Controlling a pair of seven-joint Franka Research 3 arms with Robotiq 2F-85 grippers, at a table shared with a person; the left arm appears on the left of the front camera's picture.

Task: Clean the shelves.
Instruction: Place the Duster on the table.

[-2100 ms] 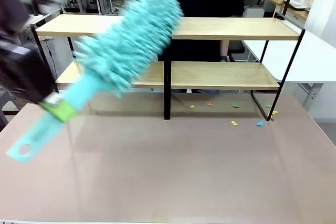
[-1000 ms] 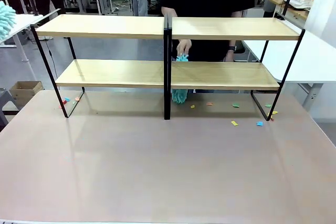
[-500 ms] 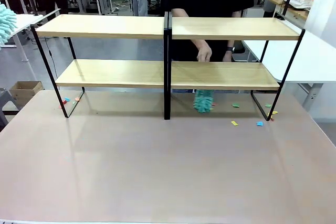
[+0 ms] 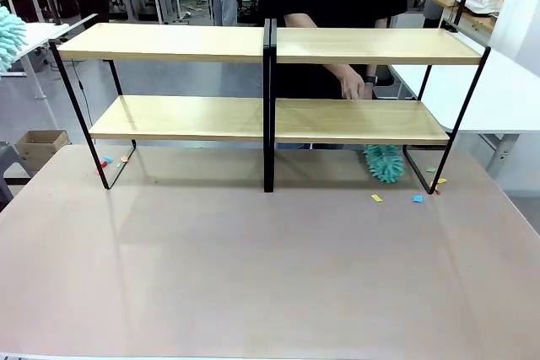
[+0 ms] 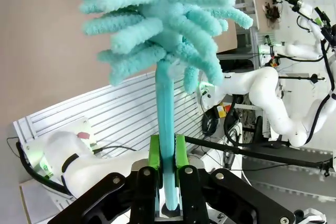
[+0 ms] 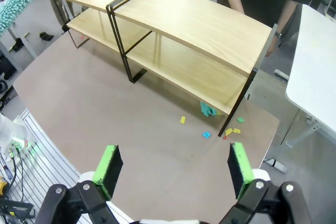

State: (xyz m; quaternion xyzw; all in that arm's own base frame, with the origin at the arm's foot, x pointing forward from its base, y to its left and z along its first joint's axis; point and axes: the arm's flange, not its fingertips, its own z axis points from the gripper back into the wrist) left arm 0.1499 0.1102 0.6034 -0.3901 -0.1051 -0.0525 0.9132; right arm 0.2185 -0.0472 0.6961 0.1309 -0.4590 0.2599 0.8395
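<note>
My left gripper [image 5: 167, 153] is clamped on the turquoise duster [image 5: 165, 30], handle running straight out along my fingers, fluffy head far end — off past the left end of the shelves [image 4: 270, 48]. My right gripper [image 6: 173, 169] is spread wide and empty, hovering above the table before the shelves, whose long axis runs side to side. By my reckoning the left must swing toward them.
</note>
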